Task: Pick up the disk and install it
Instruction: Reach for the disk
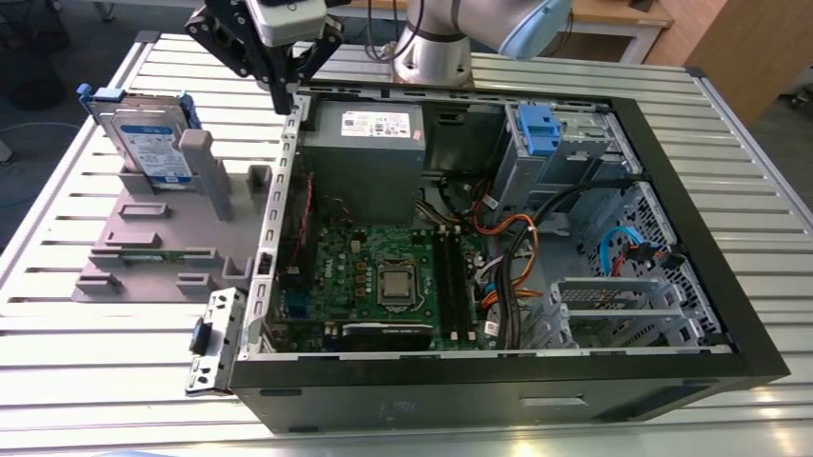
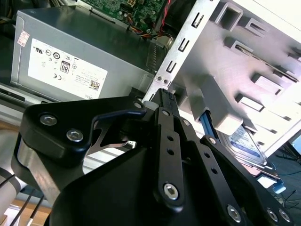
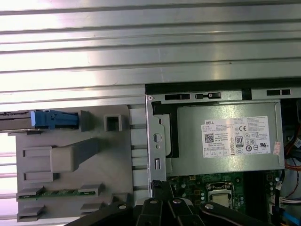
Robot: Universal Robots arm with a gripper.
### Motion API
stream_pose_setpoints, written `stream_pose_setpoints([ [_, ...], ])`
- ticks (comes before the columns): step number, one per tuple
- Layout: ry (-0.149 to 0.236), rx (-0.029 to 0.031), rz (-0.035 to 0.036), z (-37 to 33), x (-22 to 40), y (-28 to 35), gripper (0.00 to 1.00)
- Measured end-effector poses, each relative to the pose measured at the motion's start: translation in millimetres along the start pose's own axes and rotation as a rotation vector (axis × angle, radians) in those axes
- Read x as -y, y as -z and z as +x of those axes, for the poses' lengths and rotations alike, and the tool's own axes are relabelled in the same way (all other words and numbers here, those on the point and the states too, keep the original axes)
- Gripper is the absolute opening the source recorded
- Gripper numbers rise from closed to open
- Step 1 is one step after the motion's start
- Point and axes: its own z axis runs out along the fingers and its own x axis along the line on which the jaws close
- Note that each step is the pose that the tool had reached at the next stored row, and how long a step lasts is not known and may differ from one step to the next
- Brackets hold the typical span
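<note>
Disk [image 1: 143, 143]: a flat rectangular silver drive with a white-and-blue label on its broad face, framed by a blue bracket [image 1: 99, 95] whose ends jut out at both upper corners. It stands upright on one short end in the grey stand [image 1: 140, 238], its labelled face against a post. It sits outside the open computer case [image 1: 702, 238], on the exterior view's left. The first wrist view shows it edge-on [image 3: 16, 121]; the second wrist view shows part of the label [image 2: 245, 143].
</note>
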Motion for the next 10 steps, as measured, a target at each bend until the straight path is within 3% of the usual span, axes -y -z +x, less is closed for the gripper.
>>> stream_pose_setpoints([
  [10, 0.0, 0.0, 0.0, 3.3, 0.3, -0.2, 0.11],
])
